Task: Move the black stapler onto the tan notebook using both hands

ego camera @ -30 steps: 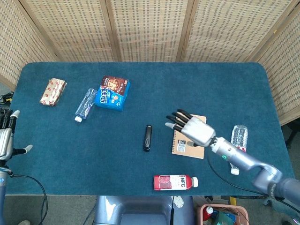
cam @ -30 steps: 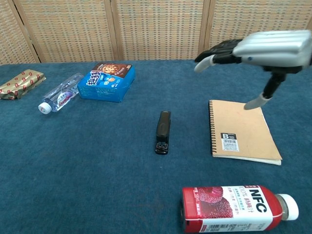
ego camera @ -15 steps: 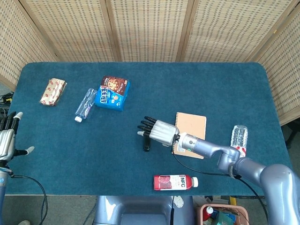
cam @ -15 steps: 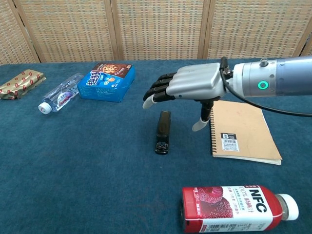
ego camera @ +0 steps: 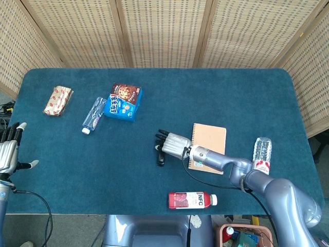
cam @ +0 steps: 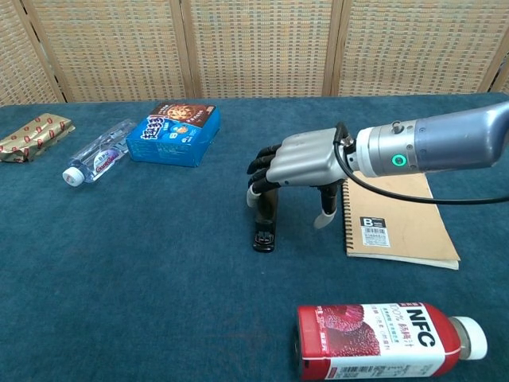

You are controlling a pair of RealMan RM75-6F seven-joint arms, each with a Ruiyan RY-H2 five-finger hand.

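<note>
The black stapler (ego camera: 161, 159) (cam: 265, 228) lies lengthwise on the blue tablecloth, left of the tan spiral notebook (ego camera: 212, 139) (cam: 398, 216). My right hand (ego camera: 174, 144) (cam: 303, 162) hovers low over the stapler's far half, palm down. Its fingers are spread and hang over the stapler's far end, while the thumb points down between stapler and notebook. The hand covers that part of the stapler, and I see no closed grip. My left hand (ego camera: 8, 153) stays at the far left table edge with fingers apart, holding nothing, and shows only in the head view.
A red juice bottle (ego camera: 191, 199) (cam: 382, 340) lies near the front edge. A water bottle (ego camera: 261, 152) lies right of the notebook. At the back left are a blue cookie box (ego camera: 123, 102) (cam: 175, 131), a small bottle (ego camera: 93, 114) (cam: 99, 161) and a snack pack (ego camera: 57, 100) (cam: 32, 135).
My right hand has swung left from above the notebook to the stapler and dropped lower over it. The stapler and notebook have not moved. The left hand is almost unchanged.
</note>
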